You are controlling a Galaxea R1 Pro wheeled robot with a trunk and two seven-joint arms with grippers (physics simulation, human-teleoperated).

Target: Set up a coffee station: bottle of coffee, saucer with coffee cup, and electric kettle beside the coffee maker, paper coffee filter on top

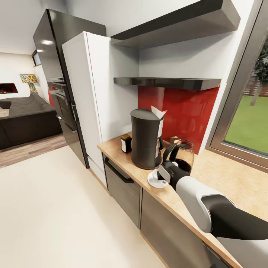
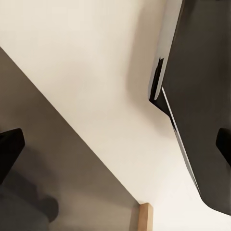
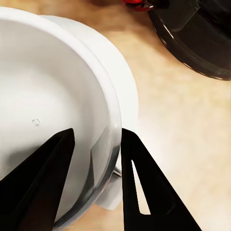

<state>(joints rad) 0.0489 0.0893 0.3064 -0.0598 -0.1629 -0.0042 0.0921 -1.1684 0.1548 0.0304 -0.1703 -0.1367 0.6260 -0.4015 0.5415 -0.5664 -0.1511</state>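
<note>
Our right gripper (image 3: 96,159) pinches the cup (image 3: 53,110) rim, one finger inside, one outside, over the saucer (image 1: 154,182) beside the coffee maker (image 1: 146,138). We should lower straight, centre it, then release gently without nudging the kettle (image 1: 180,158).

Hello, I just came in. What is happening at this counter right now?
The robot is arranging a coffee station. Its right pincer grips the rim of the white coffee cup, one finger inside and one outside, at the saucer on the countertop. The coffee maker stands beside them with a paper filter on top. The bottle of coffee and the electric kettle stand close by.
</note>
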